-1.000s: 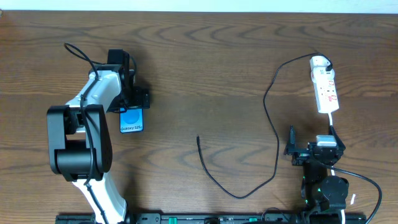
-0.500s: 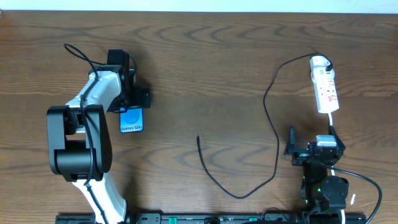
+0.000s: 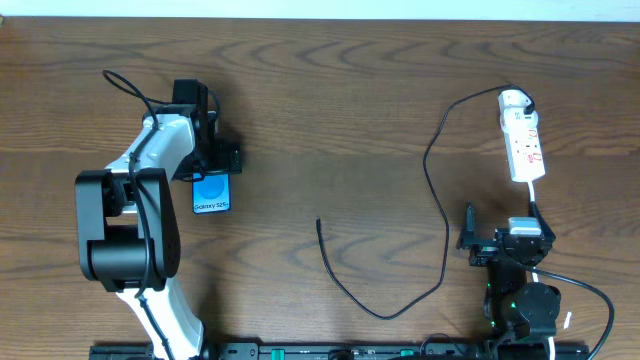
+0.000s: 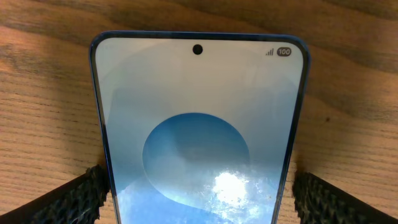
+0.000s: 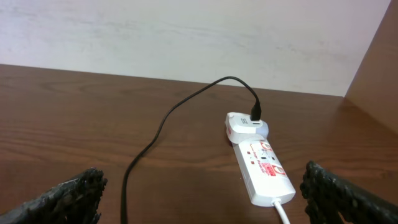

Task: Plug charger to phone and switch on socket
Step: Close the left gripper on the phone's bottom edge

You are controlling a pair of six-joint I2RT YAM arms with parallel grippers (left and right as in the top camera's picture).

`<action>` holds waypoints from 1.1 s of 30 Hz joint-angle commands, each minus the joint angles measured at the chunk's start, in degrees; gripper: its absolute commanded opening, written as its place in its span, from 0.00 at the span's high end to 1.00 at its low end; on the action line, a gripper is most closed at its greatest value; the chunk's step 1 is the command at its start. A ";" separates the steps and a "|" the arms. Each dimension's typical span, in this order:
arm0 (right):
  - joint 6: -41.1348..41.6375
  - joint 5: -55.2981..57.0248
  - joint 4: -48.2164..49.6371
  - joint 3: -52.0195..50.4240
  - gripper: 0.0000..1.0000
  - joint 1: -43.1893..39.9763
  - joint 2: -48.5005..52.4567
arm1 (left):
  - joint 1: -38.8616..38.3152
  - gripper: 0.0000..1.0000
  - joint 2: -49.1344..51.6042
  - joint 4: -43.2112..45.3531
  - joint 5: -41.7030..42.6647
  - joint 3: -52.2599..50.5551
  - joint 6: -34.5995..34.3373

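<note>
Change: nothing differs from the views a second and half a second ago; both arms and every item hold their places.
Left gripper [image 4: 199, 186]: its open jaws are around the slim smartphone with the bright blue screen [image 3: 211, 192], which lies flat on the brown wooden table [image 3: 330, 90] near the left edge.
Right gripper [image 5: 202, 177]: jaws spread wide and holding nothing, parked by the near right corner.
Charger: the long thin black cable [image 3: 446, 250] runs from the narrow white power strip with red markings [image 3: 523, 140] by the far right corner; its small plug tip [image 3: 319, 224] rests mid-table, well apart from the phone.
Meaning: judged from this, the phone is neither secured nor plugged in. The strip's switch state cannot be read.
</note>
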 commanded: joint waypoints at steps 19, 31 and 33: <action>-0.79 -0.15 -0.15 -0.07 0.01 0.59 -0.31 | -0.04 0.02 1.46 -0.76 -1.73 -2.49 1.68; -0.79 -0.15 -0.15 -0.07 0.01 0.59 -0.31 | -0.04 0.04 1.46 -0.79 -1.73 -2.49 1.68; -0.79 -0.13 -0.15 -0.07 0.01 0.59 -0.31 | -0.04 0.05 1.46 -0.81 -1.73 -2.49 1.66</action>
